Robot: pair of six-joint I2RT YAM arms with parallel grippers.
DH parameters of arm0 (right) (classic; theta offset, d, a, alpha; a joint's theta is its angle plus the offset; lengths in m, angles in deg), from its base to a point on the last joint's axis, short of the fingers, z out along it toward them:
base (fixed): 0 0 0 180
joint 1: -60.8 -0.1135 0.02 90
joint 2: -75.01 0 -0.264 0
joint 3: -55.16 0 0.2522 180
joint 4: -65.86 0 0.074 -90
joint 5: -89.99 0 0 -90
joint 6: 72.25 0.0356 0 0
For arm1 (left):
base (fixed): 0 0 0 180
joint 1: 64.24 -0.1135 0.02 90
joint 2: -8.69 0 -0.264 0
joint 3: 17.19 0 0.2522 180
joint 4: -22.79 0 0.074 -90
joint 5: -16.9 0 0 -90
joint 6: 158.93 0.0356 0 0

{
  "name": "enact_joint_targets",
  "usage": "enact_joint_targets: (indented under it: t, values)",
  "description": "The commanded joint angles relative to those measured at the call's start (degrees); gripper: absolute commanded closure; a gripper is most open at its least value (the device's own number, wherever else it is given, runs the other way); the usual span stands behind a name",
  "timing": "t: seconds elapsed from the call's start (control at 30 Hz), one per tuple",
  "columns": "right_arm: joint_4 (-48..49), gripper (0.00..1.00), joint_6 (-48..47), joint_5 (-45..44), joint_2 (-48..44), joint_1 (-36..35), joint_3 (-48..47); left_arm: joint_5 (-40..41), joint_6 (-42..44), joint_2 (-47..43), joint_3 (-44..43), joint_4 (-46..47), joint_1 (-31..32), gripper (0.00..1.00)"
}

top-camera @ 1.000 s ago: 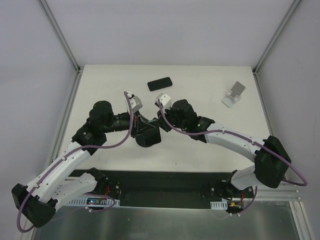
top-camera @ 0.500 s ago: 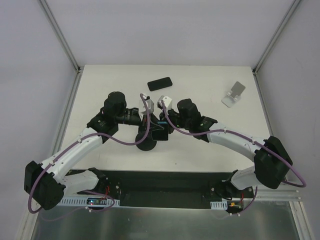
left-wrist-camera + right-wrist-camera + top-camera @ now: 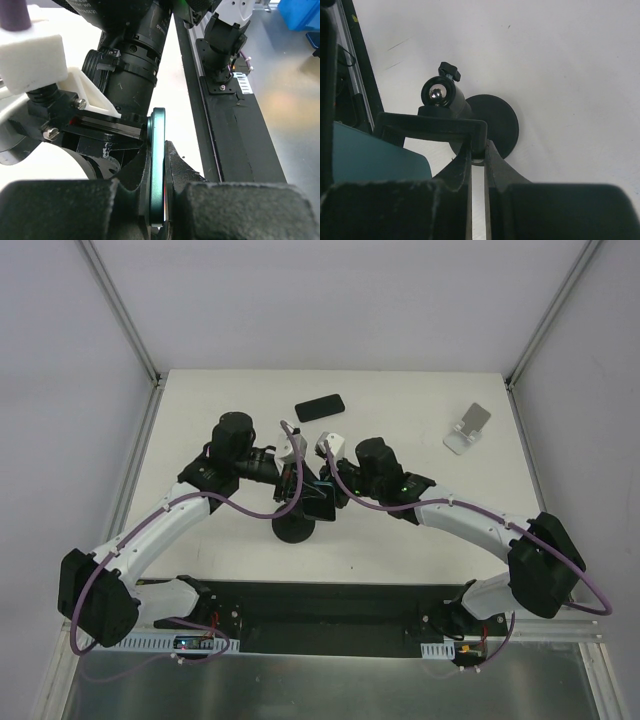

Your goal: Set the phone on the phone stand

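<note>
Phone: the phone is the teal-edged slab held up over mid-table in the left gripper.
Stand: the phone stand is the black disc-based holder at mid-table. It is right by the phone.
Left gripper: the left gripper is pinched tight on the teal-edged phone, one finger on each face of that thin slab.
Right gripper: the right gripper is nearly closed, its tips nipping the corner of the black clamp frame.
Black holder: both arms meet over the black holder at mid-table. Its disc base rests flat on the table.
Step in hand: by my reading the phone's own job is under way, because the left gripper has the phone at the stand and the right has the stand's clamp.
Next move: the left arm needs to seat the phone in the black holder's clamp. It is already lifted and close to the holder.
Watch for: a slim glossy phone still has to go into the clamp, so a slip looks likely.
Hard to see: from above, arms and cables cover part of the phone and both sets of fingertips. Both wrist views show the phone, and the right one shows the stand.
</note>
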Motion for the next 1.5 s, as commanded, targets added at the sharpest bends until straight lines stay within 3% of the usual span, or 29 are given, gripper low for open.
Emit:
enact_joint_targets:
  t: [0.0,0.2,0.4,0.53,0.67,0.73,0.8,1.0,1.17,1.4,1.43,1.47]
  values:
    - [4.1,0.99,0.4,3.5,-1.6,-0.3,0.0,1.0,4.5,-1.1,-1.7,-1.0,-1.7,1.0]
    - [5.8,0.99,0.8,3.6,-1.5,-0.3,0.7,-0.7,5.3,-1.1,-0.7,-1.7,-1.7,1.0]
    - [6.7,0.99,2.2,-2.6,-2.5,-0.3,1.5,5.6,3.2,-4.5,0.0,-3.9,-1.8,1.0]
    - [13.6,0.99,9.4,-15.6,-4.6,-1.9,5.1,24.2,-1.2,-9.7,3.4,-6.2,-0.8,1.0]
    - [16.9,1.0,14.1,-36.9,-5.8,-10.2,6.2,52.6,-6.8,-13.5,5.5,-9.1,3.2,1.0]
    - [17.2,1.0,16.8,-47.6,-5.0,-14.3,5.8,57.7,-7.4,-16.0,7.9,-9.1,4.6,1.0]
    - [16.2,1.0,20.7,-57.5,-4.3,-17.8,4.9,67.9,-8.4,-17.7,9.0,-8.4,7.5,1.0]
    - [14.9,1.0,27.2,-74.1,-3.6,-25.1,3.5,82.4,-12.1,-19.7,13.3,-2.1,10.1,1.0]
    - [15.5,1.0,26.5,-87.3,0.2,-32.0,-0.8,88.7,-13.6,-15.0,12.4,0.8,11.0,1.0]
    - [23.5,1.0,17.0,-85.6,1.1,-35.7,0.5,84.8,-14.9,-12.6,12.5,1.5,11.0,1.0]
    - [25.7,0.92,14.1,-84.4,0.4,-35.7,1.9,84.1,-14.8,-12.9,13.1,1.8,11.0,1.0]
    - [28.1,0.67,8.6,-82.9,-0.3,-35.7,5.1,83.1,-14.5,-13.5,13.2,1.6,11.0,1.0]
